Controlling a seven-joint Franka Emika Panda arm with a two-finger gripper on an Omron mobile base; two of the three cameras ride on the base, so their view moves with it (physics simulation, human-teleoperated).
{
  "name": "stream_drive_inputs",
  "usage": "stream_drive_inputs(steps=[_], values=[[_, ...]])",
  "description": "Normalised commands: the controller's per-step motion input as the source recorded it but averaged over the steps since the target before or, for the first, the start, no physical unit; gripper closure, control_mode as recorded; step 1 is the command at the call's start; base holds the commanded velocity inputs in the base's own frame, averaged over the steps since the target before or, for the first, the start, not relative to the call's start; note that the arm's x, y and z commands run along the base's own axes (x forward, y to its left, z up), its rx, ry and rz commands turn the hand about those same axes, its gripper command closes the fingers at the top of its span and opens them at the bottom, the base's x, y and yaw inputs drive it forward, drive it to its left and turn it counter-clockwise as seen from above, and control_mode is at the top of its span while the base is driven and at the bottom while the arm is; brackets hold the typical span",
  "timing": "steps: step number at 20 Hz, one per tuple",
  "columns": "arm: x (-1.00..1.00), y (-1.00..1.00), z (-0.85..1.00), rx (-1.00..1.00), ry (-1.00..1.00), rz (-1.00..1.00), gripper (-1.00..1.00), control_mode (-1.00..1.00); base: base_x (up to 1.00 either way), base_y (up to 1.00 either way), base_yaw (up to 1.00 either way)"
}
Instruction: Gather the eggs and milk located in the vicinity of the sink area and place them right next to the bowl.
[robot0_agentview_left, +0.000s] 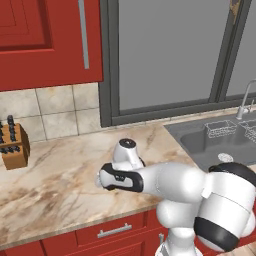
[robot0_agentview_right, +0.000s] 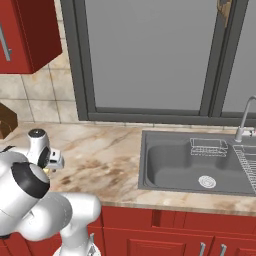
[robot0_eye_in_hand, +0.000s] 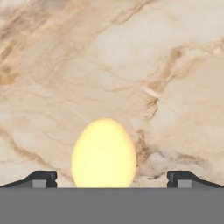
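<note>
Egg (robot0_eye_in_hand: 103, 152) lies on the marble tabletop (robot0_eye_in_hand: 131, 65), left of the sink (robot0_agentview_right: 192, 167), under the arm's hand. Tool (robot0_eye_in_hand: 112, 179) spread wide, nothing held; its two fingertips (robot0_eye_in_hand: 41, 178) stand either side of the egg, apart from it.

Handling, as judged: light, rigid, smooth shell; curved, so likely to roll or squirt out of flat pads. Fragile; wants a gentle squeeze. Best hold looks to be across the widest part, at the belly, pads square to the short axis.

Orientation: long axis runs up the hand view, between the fingertips; narrower end points away from the tool.
</note>
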Motion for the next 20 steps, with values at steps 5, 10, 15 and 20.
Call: stream_drive_inputs(steps=[5,10,15,20], values=[[0.00,0.04,-0.23,-0.01,0.00,0.00,-1.00,-1.00,0.00,0.00,0.00],[0.01,0.03,-0.06,-0.01,0.00,0.00,-1.00,-1.00,0.00,0.00,0.00],[0.00,0.00,0.00,0.00,0.00,0.00,1.00,-1.00,0.00,0.00,0.00],[0.00,0.00,0.00,0.00,0.00,0.00,1.00,-1.00,0.00,0.00,0.00]])
